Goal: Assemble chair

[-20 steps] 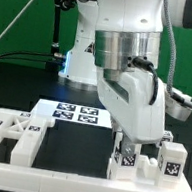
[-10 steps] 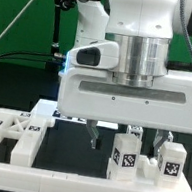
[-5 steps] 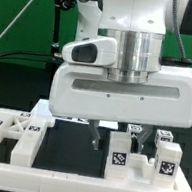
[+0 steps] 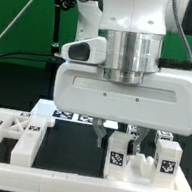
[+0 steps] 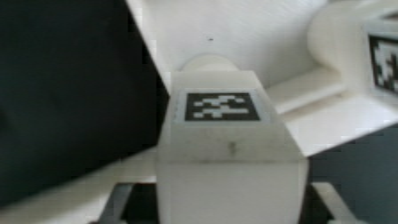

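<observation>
Closest to me, along the front of the desk (image 4: 68,158), the chair parts sit in a row. A big blocky piece (image 4: 8,135) is at the exterior view's left, and toward the right stands a small upright tagged block (image 4: 118,157) with another tagged piece (image 4: 166,163) just beside it. The gripper (image 4: 118,144) hangs straight down over that upright block, jaws about half open, with one finger (image 4: 99,137) on either side. From the wrist camera the block fills the gap, but I can't tell whether the pads are pressing on it. I'd say the step is screwing the upright block in. Doing it well means squeezing square on the flat sides, centred, low enough not to tip the block, then turning it in place to screw it in. Behind lies the marker board (image 4: 61,112).
</observation>
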You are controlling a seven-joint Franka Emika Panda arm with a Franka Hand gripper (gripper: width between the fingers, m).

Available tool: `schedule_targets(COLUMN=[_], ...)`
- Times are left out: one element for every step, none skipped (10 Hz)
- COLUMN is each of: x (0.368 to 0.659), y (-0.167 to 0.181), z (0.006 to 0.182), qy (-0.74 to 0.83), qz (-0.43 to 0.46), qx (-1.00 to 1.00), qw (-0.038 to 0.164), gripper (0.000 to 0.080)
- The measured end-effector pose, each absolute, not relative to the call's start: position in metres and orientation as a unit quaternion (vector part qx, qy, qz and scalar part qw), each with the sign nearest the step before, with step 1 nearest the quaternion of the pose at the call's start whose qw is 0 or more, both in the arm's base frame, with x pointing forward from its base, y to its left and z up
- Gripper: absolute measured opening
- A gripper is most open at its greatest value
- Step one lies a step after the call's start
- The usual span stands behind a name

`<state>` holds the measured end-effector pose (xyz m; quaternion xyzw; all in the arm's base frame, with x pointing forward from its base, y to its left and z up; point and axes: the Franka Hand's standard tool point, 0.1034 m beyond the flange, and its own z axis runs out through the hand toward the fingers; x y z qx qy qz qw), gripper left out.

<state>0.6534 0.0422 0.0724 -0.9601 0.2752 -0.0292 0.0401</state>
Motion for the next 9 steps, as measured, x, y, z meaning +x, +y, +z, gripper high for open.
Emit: schedule_targets(x=[0.6533,0.6549,0.6550,0.6534,0.6518,0.6501,0.6494,0.6489,0.6488], y=[0.0421,0.0408,0.0388,0.0373,0.0373,0.0377,0.0397,0.0427,0.0428], z=[0.0723,0.0724,0.0722,0.0721,0.0723,0.0721,0.0716,0.0714,0.0714], qy=[0.350,0.416,0.486,0.561,0.623,0.667,0.695,0.730,0.742], qz=[-0.024,-0.014,-0.008,0.002,0.010,0.014,0.017,0.021,0.022], qx=[-0.936,-0.909,-0.873,-0.827,-0.781,-0.743,-0.717,-0.681,-0.668], qw=[0.037,0.035,0.038,0.042,0.046,0.049,0.048,0.046,0.046], gripper=[0.0285,0.0285,0.0285,0.0285,0.0285,0.0285,0.0286,0.0286,0.0287])
